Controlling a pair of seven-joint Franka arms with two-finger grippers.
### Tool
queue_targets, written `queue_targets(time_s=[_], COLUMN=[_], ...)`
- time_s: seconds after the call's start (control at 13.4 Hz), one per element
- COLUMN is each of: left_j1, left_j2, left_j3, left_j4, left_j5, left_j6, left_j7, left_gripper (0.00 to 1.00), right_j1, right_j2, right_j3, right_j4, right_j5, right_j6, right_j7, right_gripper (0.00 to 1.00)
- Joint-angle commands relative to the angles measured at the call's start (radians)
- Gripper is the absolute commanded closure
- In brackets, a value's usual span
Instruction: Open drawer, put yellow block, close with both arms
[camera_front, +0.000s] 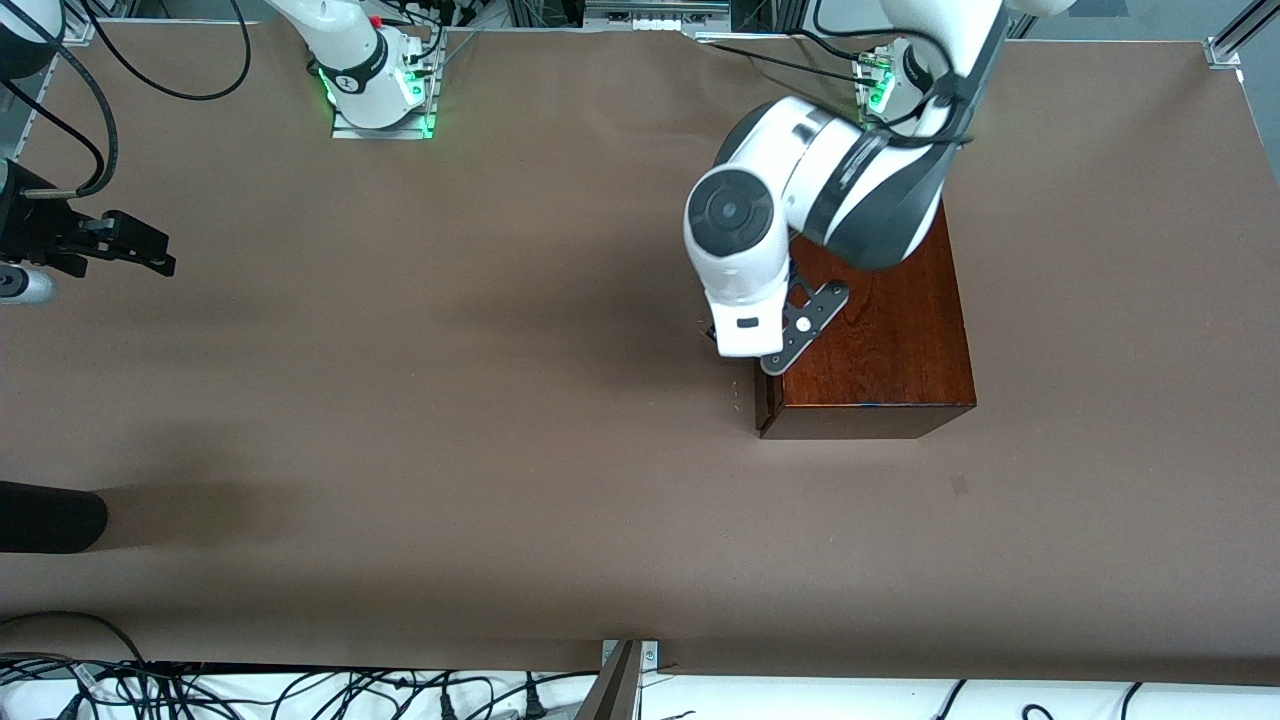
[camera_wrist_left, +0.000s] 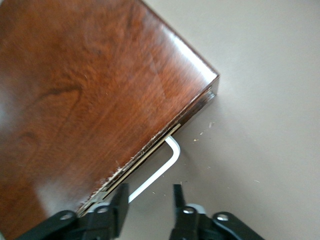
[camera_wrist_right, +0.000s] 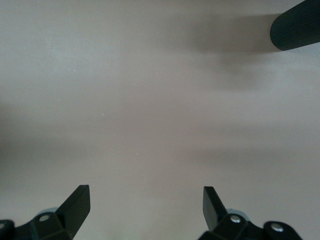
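The dark mahogany box (camera_front: 880, 340) stands toward the left arm's end of the table. Its drawer (camera_front: 765, 405) is pushed in, with only a thin seam at the front (camera_wrist_left: 150, 150). The white U-shaped handle (camera_wrist_left: 170, 155) sticks out from the drawer front. My left arm's hand (camera_front: 740, 290) hangs over that front edge. My left gripper (camera_wrist_left: 150, 192) is open, and the handle's bar runs close beside one finger (camera_wrist_left: 119, 200) without being clamped. My right gripper (camera_front: 150, 250) (camera_wrist_right: 146, 192) is open over bare table at the right arm's end and holds nothing. The yellow block is out of view.
A black rounded object (camera_front: 50, 517) (camera_wrist_right: 295, 25) lies at the right arm's end of the table, nearer the front camera than the right gripper. Cables (camera_front: 300, 690) run along the table's near edge. Brown tabletop (camera_front: 450, 400) stretches between the two arms.
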Motion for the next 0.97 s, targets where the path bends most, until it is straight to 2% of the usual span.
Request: queue_targets(time_s=[0.0,0.15,0.37,0.89], left_j1=[0.027,0.049,0.133,0.383], left_j2=[-0.063,-0.081,-0.140,-0.242], left_j3=[-0.002,0.006,0.008,-0.005], left_j4=[0.002,0.002,0.002,-0.016], left_j5=[0.015,0.022,0.024,-0.016], left_j6=[-0.026,-0.040,-0.054,-0.067], left_j7=[0.155,0.246,0.434,0.960], left_gripper=[0.00,0.00,0.00,0.00], right_j1=[-0.011,-0.014,-0.014,-0.014], right_j2=[-0.010,-0.010,-0.010,-0.010], right_j3=[0.007,0.007,0.007,0.007], right_j4=[0.006,0.006,0.006,0.006], right_j5=[0.014,0.014,0.014,0.014], right_j6=[-0.007,-0.005,-0.005,-0.005], right_j7=[-0.012,-0.012,-0.012,-0.012], right_gripper=[0.00,0.00,0.00,0.00])
